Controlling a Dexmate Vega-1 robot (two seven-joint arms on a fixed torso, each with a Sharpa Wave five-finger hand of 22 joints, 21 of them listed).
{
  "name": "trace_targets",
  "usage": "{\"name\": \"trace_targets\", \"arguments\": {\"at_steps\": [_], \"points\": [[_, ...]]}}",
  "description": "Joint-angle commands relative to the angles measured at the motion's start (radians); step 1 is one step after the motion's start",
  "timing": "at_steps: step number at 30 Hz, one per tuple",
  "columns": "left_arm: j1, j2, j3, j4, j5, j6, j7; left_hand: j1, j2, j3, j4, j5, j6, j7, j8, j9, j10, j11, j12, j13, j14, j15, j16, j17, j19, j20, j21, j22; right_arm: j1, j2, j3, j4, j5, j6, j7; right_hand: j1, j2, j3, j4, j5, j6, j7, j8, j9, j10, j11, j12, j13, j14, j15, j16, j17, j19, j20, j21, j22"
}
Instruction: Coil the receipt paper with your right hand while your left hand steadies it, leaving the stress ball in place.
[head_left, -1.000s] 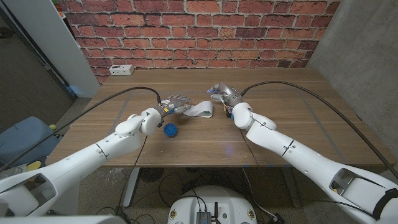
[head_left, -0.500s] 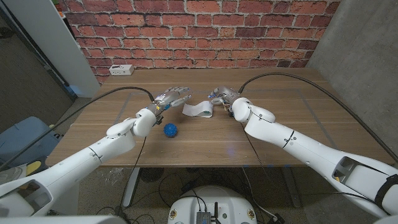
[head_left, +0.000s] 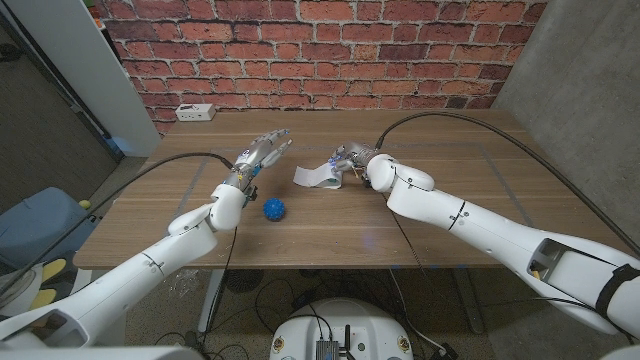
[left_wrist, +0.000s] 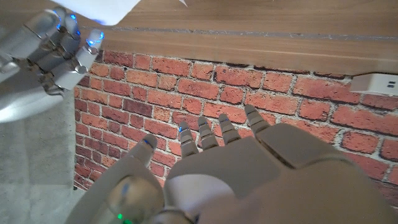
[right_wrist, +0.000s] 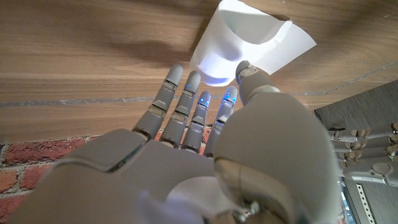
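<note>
The white receipt paper (head_left: 315, 175) lies as a short curled strip at the table's middle. My right hand (head_left: 350, 160) is at its right end, fingers partly curled; in the right wrist view the thumb tip (right_wrist: 244, 68) touches the curled paper (right_wrist: 249, 40), while the other fingertips (right_wrist: 186, 84) stop just short of it. My left hand (head_left: 258, 155) hovers left of the paper, apart from it, fingers spread and holding nothing. The blue stress ball (head_left: 275, 210) sits nearer the front edge, untouched. The left wrist view shows my left hand (left_wrist: 249, 168), the right hand (left_wrist: 53, 50) and a corner of paper (left_wrist: 102, 9).
A white power strip (head_left: 195, 112) lies at the table's far left corner, also seen as power strip (left_wrist: 376, 82). A brick wall stands behind the wooden table (head_left: 450, 210). Black cables arch over both arms.
My left hand has lifted off the paper's left end and moved left and away. The right hand has shifted slightly left along the paper. The ball has stayed put.
</note>
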Motion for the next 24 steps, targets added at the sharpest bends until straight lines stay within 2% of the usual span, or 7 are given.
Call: {"name": "trace_targets", "arguments": {"at_steps": [1,3,8,11,17,19,24], "points": [[0.096,-0.059,-0.128,0.019,-0.173,-0.028,0.064,0.008,-0.001,0.002,-0.004,-0.003,0.002,0.002,0.001,0.003,0.012,-0.003,0.006,0.003,0.002,0.004,-0.006,0.002,-0.001,-0.001,-0.001,0.001,0.028,0.021,-0.049,0.038,-0.037,0.01,0.027,0.028,0.003,-0.013,-0.003,0.012,0.042,-0.012,0.013,-0.003,0.029,-0.01,0.01,-0.002,0.021,-0.148,0.022,0.016,-0.002,-0.016,0.015,0.004],[0.099,-0.058,-0.131,0.022,-0.185,-0.039,0.064,0.009,-0.002,0.002,-0.005,-0.004,0.001,0.003,0.0,0.003,0.009,-0.002,0.004,0.003,-0.003,0.007,-0.009,0.002,-0.006,0.001,-0.003,0.001,0.03,0.026,-0.052,0.043,-0.041,0.007,0.027,0.034,0.006,-0.015,-0.004,0.013,0.04,-0.014,0.01,-0.003,0.034,-0.014,0.011,-0.002,0.02,-0.149,0.025,0.02,-0.004,-0.021,0.017,0.004],[0.11,-0.034,-0.132,0.013,-0.196,-0.049,0.049,0.01,-0.006,0.0,-0.008,-0.005,-0.009,0.001,-0.006,0.003,0.003,-0.001,-0.001,0.003,-0.014,0.014,-0.015,0.002,-0.026,-0.006,-0.012,0.001,0.054,0.044,-0.079,0.077,-0.059,0.001,0.049,0.053,0.01,-0.025,-0.006,0.016,-0.024,-0.021,-0.022,-0.005,0.027,-0.016,0.008,0.001,0.023,-0.158,0.036,0.033,0.007,-0.046,0.031,0.005],[0.115,-0.029,-0.132,0.006,-0.196,-0.053,0.052,0.011,-0.01,-0.001,-0.01,-0.006,-0.013,-0.001,-0.008,0.003,-0.005,-0.003,-0.006,0.003,-0.027,0.015,-0.02,0.002,-0.036,-0.011,-0.017,0.001,0.064,0.053,-0.094,0.085,-0.077,-0.023,0.055,0.06,0.008,-0.033,-0.004,0.019,-0.088,-0.006,-0.042,-0.006,0.007,-0.007,-0.001,0.002,0.012,-0.156,0.029,0.034,0.01,-0.055,0.041,0.006],[0.121,-0.02,-0.135,-0.003,-0.195,-0.057,0.057,0.011,-0.016,-0.005,-0.014,-0.008,-0.022,-0.003,-0.012,0.003,-0.016,-0.005,-0.012,0.003,-0.041,0.012,-0.024,0.003,-0.047,-0.015,-0.022,0.002,0.072,0.058,-0.117,0.098,-0.098,-0.048,0.064,0.066,0.0,-0.047,-0.003,0.022,-0.101,0.003,-0.036,-0.006,0.005,-0.004,-0.003,0.004,0.031,-0.159,0.042,0.043,0.038,-0.063,0.062,0.008],[0.121,-0.019,-0.135,-0.003,-0.197,-0.062,0.054,0.011,-0.019,-0.006,-0.016,-0.008,-0.025,-0.004,-0.012,0.003,-0.019,-0.006,-0.013,0.003,-0.044,0.01,-0.025,0.003,-0.052,-0.015,-0.024,0.002,0.068,0.059,-0.12,0.104,-0.102,-0.045,0.057,0.082,0.001,-0.056,-0.004,0.026,-0.031,0.006,-0.007,-0.005,0.023,-0.004,0.003,0.006,0.057,-0.163,0.064,0.06,0.048,-0.067,0.078,0.01],[0.118,-0.018,-0.132,-0.002,-0.192,-0.066,0.056,0.012,-0.023,-0.008,-0.018,-0.008,-0.03,-0.006,-0.014,0.003,-0.022,-0.005,-0.015,0.003,-0.052,0.006,-0.026,0.003,-0.056,-0.015,-0.026,0.002,0.051,0.063,-0.121,0.121,-0.111,-0.032,0.033,0.087,-0.01,-0.071,-0.003,0.028,0.027,0.018,0.011,-0.006,0.045,-0.006,0.01,0.009,0.067,-0.161,0.073,0.069,0.044,-0.074,0.088,0.011]]}}
